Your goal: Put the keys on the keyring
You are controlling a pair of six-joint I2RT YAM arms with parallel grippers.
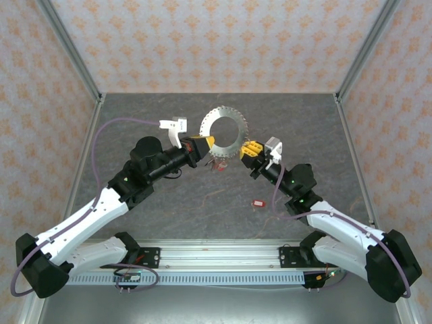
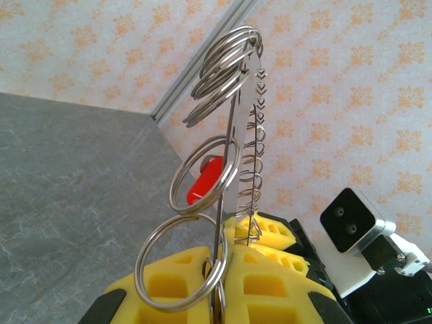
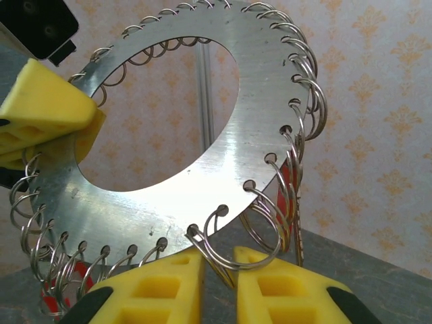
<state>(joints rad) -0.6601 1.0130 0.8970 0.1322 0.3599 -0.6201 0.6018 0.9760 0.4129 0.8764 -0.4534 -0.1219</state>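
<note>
Grey mottled table (image 1: 169, 202), top external view. Count: one keyring (image 1: 225, 113), a flat metal annulus, above centre of frame. Two grippers meet it: the left gripper (image 1: 204, 144) at its lower-left edge, the right gripper (image 1: 244, 150) at its lower-right edge. One loose key (image 1: 257, 202) with a red tag lies on the table below and right of the ring, well apart from it. One small red speck (image 1: 217, 165) sits just under the ring; too small to identify.

Left wrist view. Keyring (image 2: 233, 155) seen edge-on, upright, running from bottom centre to top centre. Its lower edge is clamped between the left gripper's (image 2: 217, 290) two yellow pads (image 2: 169, 283). Split rings (image 2: 138, 270) hang off the rim; the string of them is too crowded to count. One red tag (image 2: 204, 179) shows through a mid-height ring. Right gripper (image 2: 270, 233) just behind the ring, its wrist camera (image 2: 352, 223) at lower right.

Right wrist view. Keyring (image 3: 223, 175) face-on, rim holes each carrying a split ring (image 3: 233, 253). Left gripper (image 3: 47, 118) pinches the rim at upper left. Right gripper (image 3: 219, 283) at bottom: two yellow pads (image 3: 155, 290), narrow gap, one split ring in the gap; cannot tell whether it is gripped. Two red tags: right (image 3: 289, 185) and lower left (image 3: 57, 287).
</note>
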